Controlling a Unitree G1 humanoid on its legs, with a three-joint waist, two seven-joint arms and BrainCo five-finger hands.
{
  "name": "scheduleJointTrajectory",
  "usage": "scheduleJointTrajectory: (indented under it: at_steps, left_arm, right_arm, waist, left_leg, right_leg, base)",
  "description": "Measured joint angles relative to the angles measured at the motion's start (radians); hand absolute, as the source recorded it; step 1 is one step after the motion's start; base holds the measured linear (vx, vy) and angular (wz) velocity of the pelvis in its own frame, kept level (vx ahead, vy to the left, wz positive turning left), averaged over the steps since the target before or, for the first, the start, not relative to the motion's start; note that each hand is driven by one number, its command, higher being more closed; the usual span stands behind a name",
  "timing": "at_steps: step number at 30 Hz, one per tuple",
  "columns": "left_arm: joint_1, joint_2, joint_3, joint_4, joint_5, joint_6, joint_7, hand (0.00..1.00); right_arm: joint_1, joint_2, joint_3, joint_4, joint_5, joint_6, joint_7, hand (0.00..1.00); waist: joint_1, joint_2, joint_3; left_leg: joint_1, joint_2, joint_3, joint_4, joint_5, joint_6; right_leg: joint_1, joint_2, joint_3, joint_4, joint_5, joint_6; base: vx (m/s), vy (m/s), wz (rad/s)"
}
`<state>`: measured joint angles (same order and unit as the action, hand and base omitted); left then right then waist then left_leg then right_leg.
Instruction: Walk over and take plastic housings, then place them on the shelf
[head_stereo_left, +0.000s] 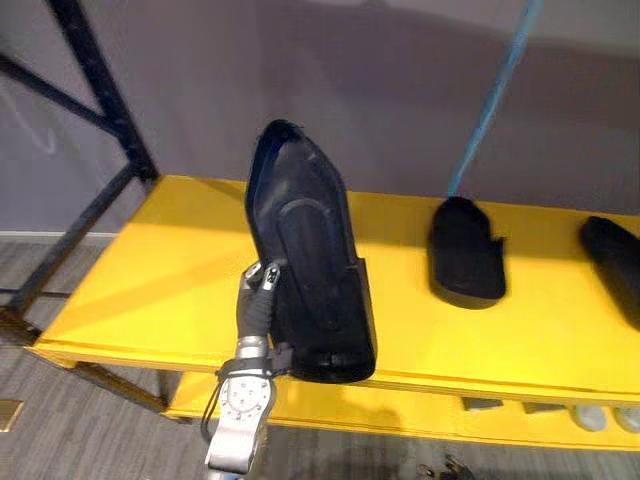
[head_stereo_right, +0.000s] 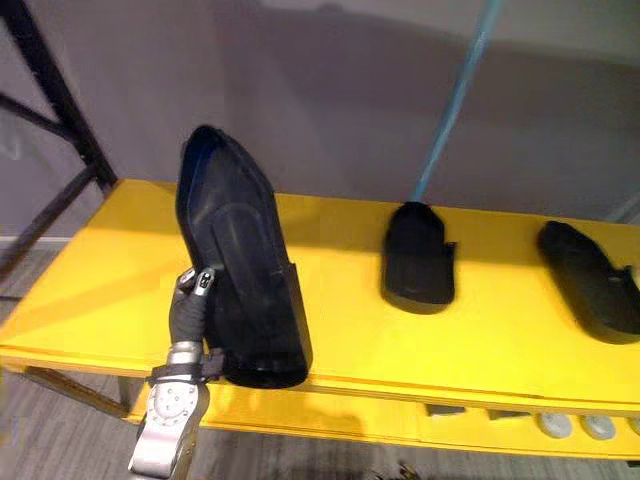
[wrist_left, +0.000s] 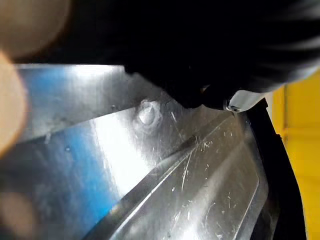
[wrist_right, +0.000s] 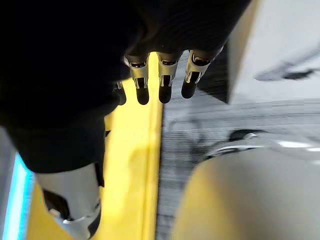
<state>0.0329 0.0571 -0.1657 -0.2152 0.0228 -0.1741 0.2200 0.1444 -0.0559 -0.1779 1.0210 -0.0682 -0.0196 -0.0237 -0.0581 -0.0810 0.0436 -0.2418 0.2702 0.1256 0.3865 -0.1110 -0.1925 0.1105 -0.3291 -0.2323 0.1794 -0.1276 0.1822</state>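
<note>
**Housing held up over shelf front, left hand on it**

Shelf (head_stereo_left: 150, 280): yellow top board, carried on a dark frame (head_stereo_left: 100, 90) at the left. A blue pole (head_stereo_left: 495, 90) rises behind it. In view are three black plastic parts.

1. Housing (head_stereo_left: 305, 260): the largest. It is held up in the left hand over the front edge, left of the middle, leaning slightly back to the left. Its foot is in the air above the lip.
2. Second housing (head_stereo_left: 465, 250): lies flat further back and to the right, well apart from the first.
3. Third housing (head_stereo_left: 612, 262): lies flat at the far right, partly cut off by the frame edge.

Lower board (head_stereo_left: 400, 415): a few small pale and grey items (head_stereo_right: 570, 425) sit at the right, too small to identify.

Left hand (head_stereo_left: 262, 285): it reaches up from below the front edge to the housing's lower left flank. The fingers are bent and clamped on that edge. In the left wrist view a silver fingertip (wrist_left: 239, 101) presses on the housing's glossy face.

Right hand (wrist_right: 142, 82): the fingers hang in a loose, nearly straight row, apart from the thumb, and hold nothing. The yellow shelf edge and grey floor show beyond them.
</note>
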Motion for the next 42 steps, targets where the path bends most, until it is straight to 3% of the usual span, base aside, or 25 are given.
scheduleJointTrajectory:
  at_steps: [1, 3, 5, 6, 7, 9, 11, 12, 13, 14, 19, 24, 30, 35, 42]
  left_arm:
    - [-0.008, 0.018, 0.004, 0.014, 0.0, 0.001, 0.008, 1.0]
    - [-0.018, 0.056, 0.01, 0.049, 0.0, 0.004, 0.013, 1.0]
    - [-0.021, 0.056, 0.009, 0.049, 0.001, 0.0, 0.013, 1.0]
    - [-0.018, 0.056, 0.009, 0.059, 0.002, 0.0, 0.014, 1.0]
    - [-0.018, 0.055, 0.004, 0.071, 0.003, 0.0, 0.014, 1.0]
    - [-0.011, 0.032, -0.02, 0.106, 0.018, 0.01, 0.011, 1.0]
    - [0.003, -0.006, -0.023, 0.106, 0.037, 0.011, 0.002, 1.0]
    - [0.0, -0.01, -0.028, 0.105, 0.043, 0.011, -0.008, 1.0]
    - [0.0, -0.01, -0.029, 0.105, 0.044, 0.011, -0.011, 1.0]
    - [0.002, -0.013, -0.029, 0.114, 0.05, 0.024, -0.016, 1.0]
    - [-0.005, -0.007, -0.014, 0.116, 0.058, 0.036, -0.028, 1.0]
    - [-0.018, 0.023, 0.028, 0.145, 0.078, 0.052, -0.017, 1.0]
    - [-0.152, 0.088, 0.102, 0.309, 0.157, 0.104, 0.024, 1.0]
    - [-0.292, 0.146, 0.161, 0.452, 0.168, 0.149, 0.045, 1.0]
    - [-0.427, 0.194, 0.185, 0.597, 0.191, 0.172, 0.058, 1.0]
  right_arm:
    - [-0.004, 0.001, -0.009, 0.002, -0.004, -0.001, 0.001, 0.0]
    - [-0.034, -0.004, -0.008, 0.011, -0.005, -0.001, 0.003, 0.0]
    - [-0.054, -0.004, 0.002, 0.008, -0.005, -0.001, 0.003, 0.0]
    - [-0.074, 0.003, 0.014, 0.009, -0.004, -0.001, 0.004, 0.0]
    - [-0.075, 0.006, 0.022, 0.003, -0.003, -0.001, 0.005, 0.0]
    - [-0.073, 0.013, 0.026, -0.024, 0.002, -0.002, 0.009, 0.0]
    - [-0.074, 0.01, 0.025, -0.035, 0.003, -0.002, 0.009, 0.0]
    - [-0.074, 0.012, 0.026, -0.038, 0.004, -0.003, 0.009, 0.0]
    - [-0.074, 0.012, 0.025, -0.04, 0.004, -0.003, 0.009, 0.0]
    - [-0.073, 0.004, 0.016, -0.054, 0.011, -0.005, 0.009, 0.0]
    - [-0.052, -0.026, 0.009, -0.046, 0.004, -0.004, 0.007, 0.0]
    - [-0.048, -0.028, 0.001, -0.026, 0.002, -0.004, 0.006, 0.0]
    - [-0.028, -0.031, 0.002, -0.024, 0.001, -0.004, 0.007, 0.0]
    - [-0.009, -0.035, 0.002, -0.024, 0.001, -0.004, 0.008, 0.0]
    - [0.03, -0.047, 0.002, -0.024, -0.019, -0.004, 0.018, 0.0]
  waist:
    - [0.0, -0.002, 0.0]
    - [0.002, 0.012, 0.011]
    - [0.016, 0.019, 0.012]
    - [0.017, 0.022, 0.015]
    - [0.014, 0.024, 0.016]
    - [0.008, 0.035, 0.022]
    - [0.0, 0.055, 0.021]
    - [-0.001, 0.047, 0.022]
    - [-0.005, 0.045, 0.024]
    - [-0.02, 0.063, 0.036]
    - [-0.013, 0.073, 0.027]
    - [-0.023, 0.07, 0.018]
    - [-0.025, 0.073, 0.001]
    - [-0.043, 0.078, 0.004]
    - [-0.061, 0.097, 0.017]
  left_leg:
    - [-0.013, -0.012, 0.001, 0.013, -0.008, 0.014]
    - [-0.026, -0.018, 0.013, 0.07, -0.04, 0.062]
    - [-0.021, -0.01, 0.047, 0.093, -0.077, 0.084]
    - [-0.017, -0.009, 0.069, 0.097, -0.085, 0.096]
    - [-0.012, -0.013, 0.074, 0.093, -0.086, 0.099]
    - [0.031, -0.041, 0.091, 0.073, -0.089, 0.113]
    - [0.039, -0.058, 0.091, 0.063, -0.084, 0.113]
    - [0.034, -0.075, 0.087, 0.051, -0.069, 0.103]
    - [0.031, -0.08, 0.082, 0.043, -0.06, 0.099]
    - [0.03, -0.08, 0.05, 0.016, -0.036, 0.092]
    - [0.116, -0.071, 0.049, -0.136, 0.052, 0.064]
    - [0.203, -0.058, 0.093, -0.279, 0.113, 0.055]
    - [0.273, -0.044, 0.134, -0.385, 0.164, 0.049]
    - [0.29, -0.046, 0.186, -0.437, 0.199, 0.053]
    - [0.281, -0.069, 0.215, -0.474, 0.242, 0.068]
  right_leg:
    - [-0.001, -0.009, -0.001, -0.015, 0.042, 0.005]
    - [-0.021, -0.012, 0.013, -0.008, 0.197, 0.003]
    - [-0.083, -0.015, 0.042, 0.066, 0.222, -0.039]
    - [-0.136, -0.009, 0.063, 0.152, 0.157, -0.082]
    - [-0.157, 0.012, 0.095, 0.197, 0.102, -0.078]
    - [-0.185, 0.123, 0.186, 0.302, -0.083, -0.047]
    - [-0.178, 0.165, 0.205, 0.289, -0.151, -0.06]
    - [-0.156, 0.16, 0.212, 0.236, -0.185, -0.073]
    - [-0.143, 0.159, 0.212, 0.202, -0.205, -0.06]
    - [-0.13, 0.173, 0.186, 0.186, -0.196, -0.068]
    - [-0.075, 0.205, 0.175, 0.119, -0.164, -0.092]
    - [-0.045, 0.232, 0.198, 0.059, -0.098, -0.097]
    - [-0.035, 0.256, 0.224, 0.014, -0.046, -0.112]
    - [-0.046, 0.257, 0.251, -0.037, -0.007, -0.112]
    - [-0.088, 0.238, 0.251, -0.058, 0.005, -0.103]
  base:
    - [0.09, 0.529, 0.2]
    - [0.07, 0.539, -0.06]
    - [-0.02, 0.401, -0.43]
    - [-0.08, 0.312, -0.49]
    - [-0.13, 0.194, -0.29]
    - [-0.12, 0.075, -0.14]
    - [-0.08, -0.017, -0.02]
    - [-0.07, -0.062, 0.15]
    - [-0.07, -0.117, 0.34]
    - [-0.06, -0.143, 0.37]
    - [0.04, -0.134, 0.07]
    - [0.08, -0.008, -0.18]
    - [0.01, 0.016, -0.16]
    - [-0.08, 0.022, -0.3]
    - [-0.18, 0.015, -0.15]
